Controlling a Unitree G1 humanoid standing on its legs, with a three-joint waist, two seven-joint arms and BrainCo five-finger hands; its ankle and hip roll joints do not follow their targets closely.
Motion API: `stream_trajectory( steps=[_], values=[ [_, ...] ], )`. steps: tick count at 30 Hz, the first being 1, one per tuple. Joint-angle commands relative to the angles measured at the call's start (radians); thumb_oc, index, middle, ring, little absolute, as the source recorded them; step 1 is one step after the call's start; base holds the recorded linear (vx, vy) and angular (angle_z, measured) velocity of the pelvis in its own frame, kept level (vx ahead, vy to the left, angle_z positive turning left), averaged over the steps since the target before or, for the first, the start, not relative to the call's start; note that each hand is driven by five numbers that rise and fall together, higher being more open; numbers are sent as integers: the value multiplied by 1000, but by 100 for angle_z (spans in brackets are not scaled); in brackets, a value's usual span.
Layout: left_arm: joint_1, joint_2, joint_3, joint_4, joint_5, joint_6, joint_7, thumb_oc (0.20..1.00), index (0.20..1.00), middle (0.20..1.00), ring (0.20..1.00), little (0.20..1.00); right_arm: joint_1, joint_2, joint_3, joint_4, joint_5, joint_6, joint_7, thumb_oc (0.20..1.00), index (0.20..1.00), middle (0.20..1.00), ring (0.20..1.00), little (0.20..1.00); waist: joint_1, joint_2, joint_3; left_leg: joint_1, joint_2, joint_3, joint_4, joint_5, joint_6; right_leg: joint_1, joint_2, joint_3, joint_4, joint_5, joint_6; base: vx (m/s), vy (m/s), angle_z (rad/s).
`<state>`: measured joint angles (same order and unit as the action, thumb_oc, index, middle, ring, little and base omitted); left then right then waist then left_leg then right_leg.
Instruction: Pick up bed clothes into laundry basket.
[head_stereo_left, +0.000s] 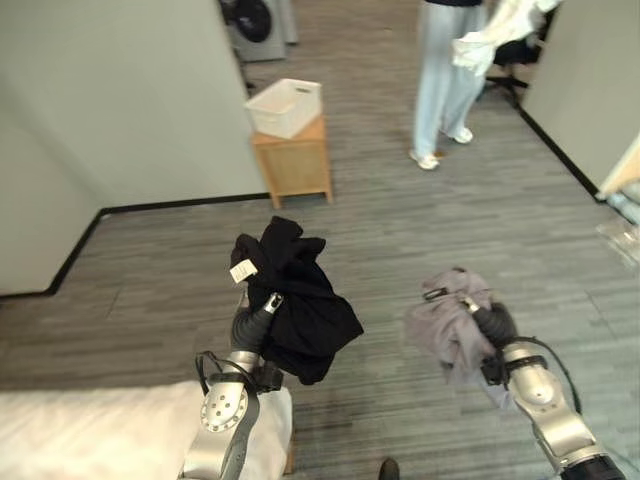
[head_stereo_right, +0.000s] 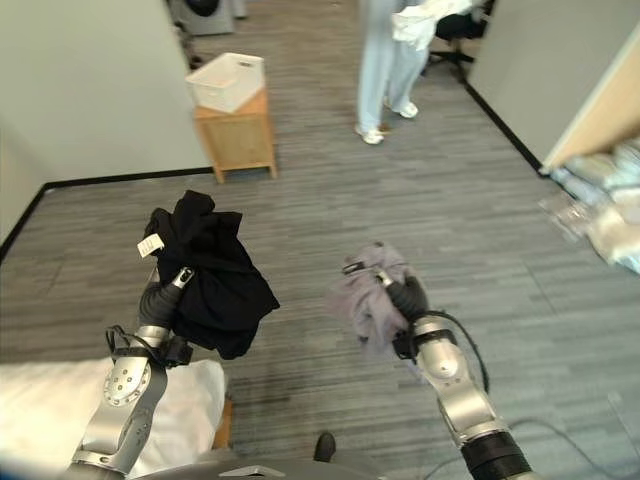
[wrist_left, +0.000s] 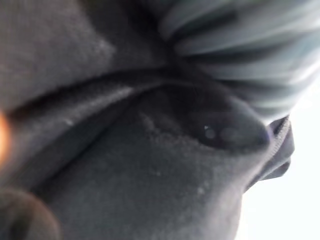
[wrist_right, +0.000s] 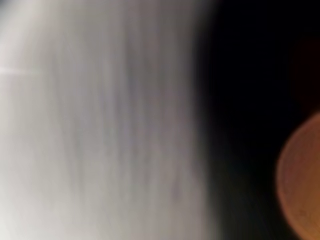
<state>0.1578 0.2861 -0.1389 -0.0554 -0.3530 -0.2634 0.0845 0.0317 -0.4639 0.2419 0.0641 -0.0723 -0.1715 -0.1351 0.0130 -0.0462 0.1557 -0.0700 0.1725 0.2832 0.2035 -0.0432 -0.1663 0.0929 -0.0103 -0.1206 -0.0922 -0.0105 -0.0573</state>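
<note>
Up in the air, the left hand (head_stereo_left: 256, 318) carries a bunched black garment (head_stereo_left: 296, 300), its fingers curled round the cloth; a white tag hangs at the bundle's upper left. The right hand (head_stereo_left: 492, 322) carries a crumpled grey garment (head_stereo_left: 446, 325), and its fingers are nearly shut on the cloth, one of them showing on top of the folds. Both bundles hang over the grey floor (head_stereo_left: 400, 230), well apart from each other. The white basket (head_stereo_left: 286, 106) stands on a small wooden table (head_stereo_left: 294, 160) beside the wall, far ahead of the hands. A corner of the white bed (head_stereo_left: 100, 432) lies under the left arm. A person (head_stereo_left: 450, 70) stands beyond, holding white cloth.
</note>
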Motion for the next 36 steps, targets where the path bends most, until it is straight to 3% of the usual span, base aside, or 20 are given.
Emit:
stream_trajectory(
  steps=[1,6,8,11,13,15,16,17,18,20,22,23,24,26,27,28,30,32,34,36],
  values=[
    [-40,27,21,-55,5,-59,52,200,200,200,200,200,-84,-30,-59,-88,-58,-49,-22,200,200,200,200,200,49,21,26,-25,-7,187,-142,103,38,110,-107,-160,5,-100,154,358,25,-126],
    [-33,34,28,-48,24,-50,94,200,200,200,200,200,-73,-37,-77,-88,-137,-8,-61,200,200,200,200,200,49,29,17,-27,16,376,-278,179,44,177,-60,-195,5,-136,154,331,30,1],
    [1,36,31,-52,31,-45,98,200,200,200,200,200,-77,-26,-67,-84,-138,-1,-55,200,200,200,200,200,54,42,-6,-8,4,368,-287,175,67,206,-39,-195,5,-143,160,390,75,20],
    [27,39,29,-33,29,-37,116,200,200,200,200,200,-92,-15,-65,-48,-149,14,-76,200,200,200,200,200,85,26,-33,9,-28,332,-290,185,86,253,-45,-203,16,-140,166,402,67,-25],
    [25,54,38,-10,42,-24,134,200,200,200,200,200,-105,-13,-81,-38,-168,19,-97,200,200,200,200,200,105,7,-50,29,-62,318,-291,147,122,245,-69,-225,127,-109,198,372,78,13],
    [20,76,35,-3,35,-17,133,200,200,200,200,200,-124,-24,-100,-41,-196,22,-118,200,200,200,200,200,117,-1,-56,64,-87,331,-291,98,160,203,-131,-270,308,-49,267,335,131,31],
    [16,86,30,-2,33,-8,136,200,200,200,200,200,-129,-27,-111,-49,-216,29,-126,200,200,200,200,200,110,-5,-48,88,-105,325,-291,70,177,154,-177,-285,432,39,314,329,128,27],
    [6,96,23,2,33,-3,142,200,200,200,200,200,-131,-28,-120,-56,-228,35,-135,200,200,200,200,200,94,1,-39,111,-105,308,-291,53,181,103,-187,-284,532,97,319,327,97,34],
    [-11,102,16,6,41,1,153,200,200,200,200,200,-127,-24,-132,-60,-231,35,-148,200,200,200,200,200,73,13,-31,125,-103,291,-291,35,190,30,-197,-270,640,110,319,308,61,52],
    [-38,112,3,-4,62,0,162,200,200,200,200,200,-113,-16,-157,-82,-228,42,-162,200,200,200,200,200,22,42,-8,165,-96,257,-291,7,187,-85,-235,-251,692,78,319,303,45,81],
    [-45,112,-2,-10,67,0,160,200,200,200,200,200,-103,-9,-164,-91,-220,45,-162,200,200,200,200,200,4,48,1,175,-99,236,-291,-2,181,-112,-267,-253,662,49,311,261,-39,63],
    [-54,111,-17,-21,72,1,152,200,200,200,200,200,-87,-5,-171,-102,-224,50,-168,200,200,200,200,200,-15,57,12,195,-99,183,-291,-24,166,-141,-272,-237,529,-13,271,316,-220,73],
    [-59,109,-30,-23,79,-1,145,200,200,200,200,200,-76,-12,-177,-113,-231,52,-167,200,200,200,200,200,-32,56,12,201,-94,164,-291,-17,155,-153,-242,-211,352,-4,236,411,-282,88],
    [-73,104,-37,-17,84,-1,131,200,200,200,200,200,-78,-24,-182,-114,-245,60,-169,200,200,200,200,200,-50,44,13,224,-94,137,-291,-31,135,-164,-222,-162,152,26,245,348,-244,57],
    [-88,102,-29,-10,82,-2,132,200,200,200,200,200,-100,-39,-181,-112,-254,62,-178,200,200,200,200,200,-54,38,10,247,-87,134,-291,-51,121,-195,-235,-178,55,82,267,405,-210,65],
    [-95,102,-25,-5,84,-5,129,200,200,200,200,200,-118,-48,-181,-110,-258,65,-178,200,200,200,200,200,-56,41,6,260,-82,134,-291,-60,111,-215,-246,-206,10,101,278,444,-180,60],
    [-98,99,-3,3,93,-3,127,200,200,200,200,200,-159,-54,-176,-114,-268,69,-181,200,200,200,200,200,-47,53,1,318,-71,143,-291,-106,97,-286,-274,-276,5,100,301,478,-123,19],
    [-105,99,13,5,97,-6,124,200,200,200,200,200,-174,-51,-172,-127,-266,64,-175,200,200,200,200,200,-45,48,-2,363,-83,152,-291,-131,92,-307,-282,-320,8,113,288,498,-163,-18],
    [-113,83,11,12,103,-7,120,200,200,200,200,200,-161,-47,-169,-143,-260,59,-153,200,200,200,200,200,-58,44,-12,427,-97,117,-291,-187,99,-265,-266,-297,7,130,286,580,-176,-2],
    [-116,63,-2,7,105,-10,126,200,200,200,200,200,-130,-51,-165,-160,-256,51,-131,200,200,200,200,200,-79,39,-25,453,-86,93,-245,-172,75,-231,-255,-282,5,161,261,503,-287,56]
  ],
)
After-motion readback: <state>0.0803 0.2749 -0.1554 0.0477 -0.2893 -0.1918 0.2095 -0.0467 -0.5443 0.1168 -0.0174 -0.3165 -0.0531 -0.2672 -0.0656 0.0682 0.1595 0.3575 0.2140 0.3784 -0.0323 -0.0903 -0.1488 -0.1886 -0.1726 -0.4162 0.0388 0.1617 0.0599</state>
